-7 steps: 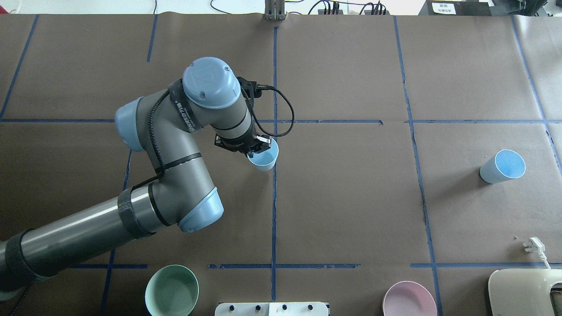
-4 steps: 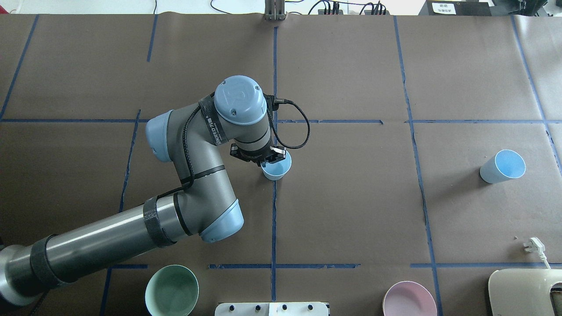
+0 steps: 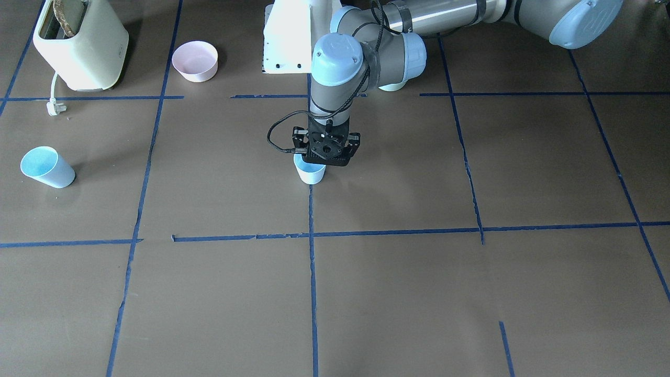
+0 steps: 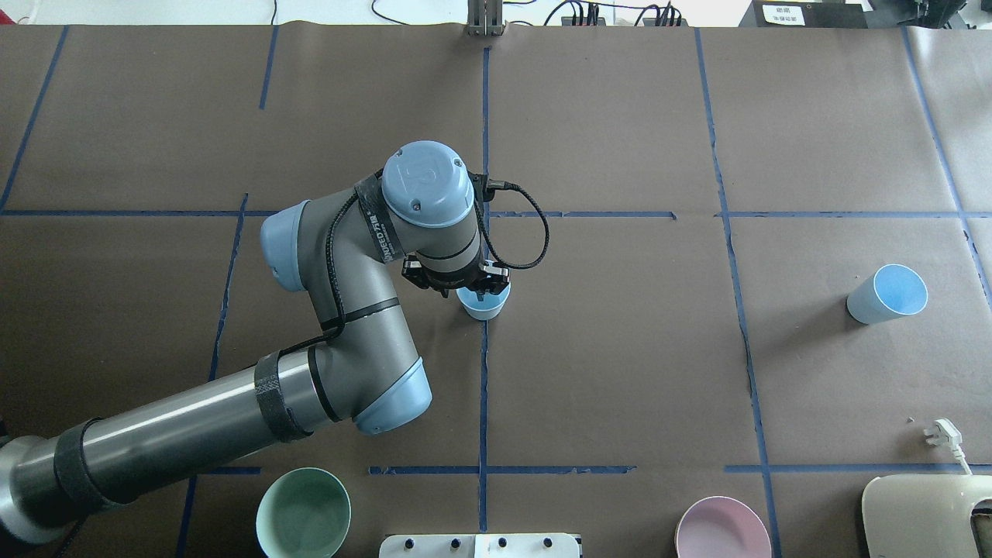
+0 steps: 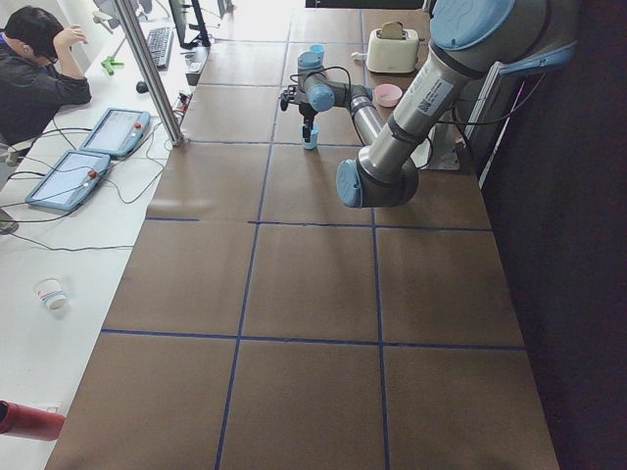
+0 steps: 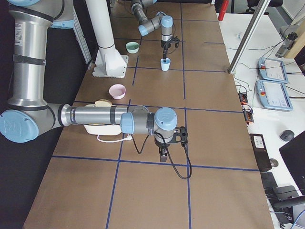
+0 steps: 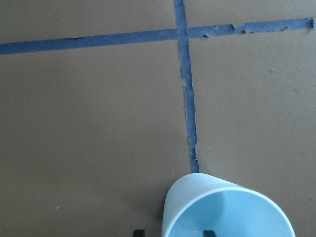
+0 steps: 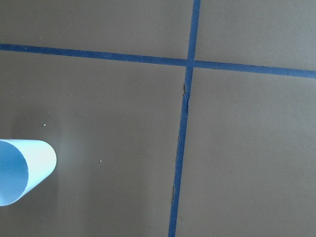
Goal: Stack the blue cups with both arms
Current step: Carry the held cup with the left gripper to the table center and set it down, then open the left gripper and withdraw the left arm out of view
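Note:
One blue cup (image 4: 483,304) stands upright on the centre tape line, also in the front view (image 3: 310,173) and the left wrist view (image 7: 227,212). My left gripper (image 4: 479,291) is right over its rim. In the left wrist view one fingertip (image 7: 209,232) is inside the cup and the other outside. The jaws stand apart, clear of the wall. The second blue cup (image 4: 887,294) stands upright at the far right, also in the right wrist view (image 8: 22,170). My right gripper (image 6: 163,155) points down and shows only in the right side view. I cannot tell its state.
A mint-green bowl (image 4: 304,513) and a pink bowl (image 4: 722,528) sit near the robot's edge, either side of the white base (image 4: 480,545). A cream toaster (image 4: 926,515) with a loose plug (image 4: 942,434) is at the right corner. An operator (image 5: 34,69) sits beyond the table.
The left arm carried the cup to the right, then lowered it onto the table at the centre line. The cup now stands under jaws that are apart. The second cup has not moved.

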